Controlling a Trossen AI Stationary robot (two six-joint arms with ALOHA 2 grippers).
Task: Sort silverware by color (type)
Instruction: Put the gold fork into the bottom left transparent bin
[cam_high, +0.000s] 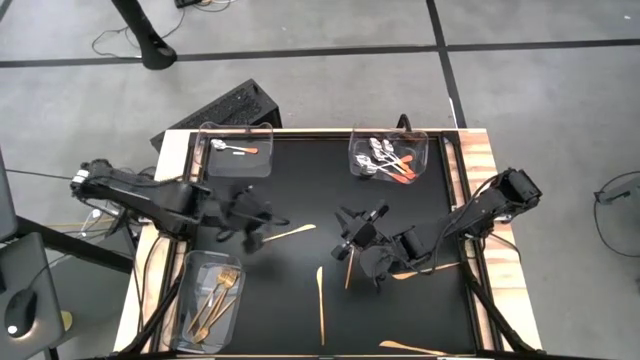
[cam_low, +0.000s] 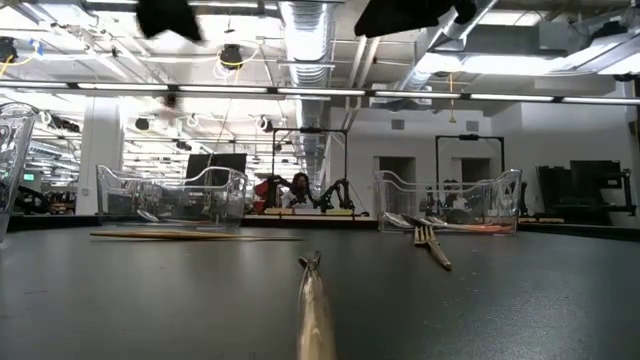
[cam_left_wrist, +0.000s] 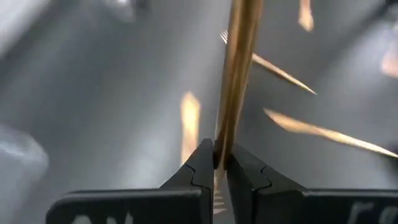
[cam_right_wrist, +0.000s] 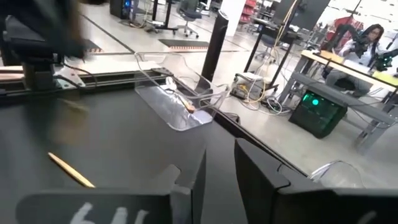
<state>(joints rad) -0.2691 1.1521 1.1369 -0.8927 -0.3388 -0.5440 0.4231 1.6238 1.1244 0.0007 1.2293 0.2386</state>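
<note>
Your left gripper (cam_left_wrist: 219, 163) is pinching a gold fork (cam_left_wrist: 236, 68) tight between its fingertips, the handle running straight out ahead of it. From above, that gripper (cam_high: 254, 237) is hanging over the left half of the black mat (cam_high: 300, 185), with a loose knife (cam_high: 290, 233) lying toward the middle.

Your right gripper (cam_right_wrist: 219, 168) is standing with a narrow gap between its fingers and is carrying nothing. It (cam_high: 352, 235) is hovering over the mat's middle, above a fork (cam_high: 349, 266) that is lying flat beneath it.

The rest of the silverware is sitting like this: red-handled spoons (cam_high: 385, 163) in the far right tray (cam_high: 425, 140), one spoon (cam_high: 236, 149) in the far left tray (cam_high: 208, 130), and gold forks (cam_high: 216, 298) in the near left tray (cam_high: 188, 262). Loose gold pieces are lying on the mat: one knife (cam_high: 321, 298) near the centre, another (cam_high: 425, 268) just right of your right gripper, and one more (cam_high: 410, 347) at the near edge.
</note>
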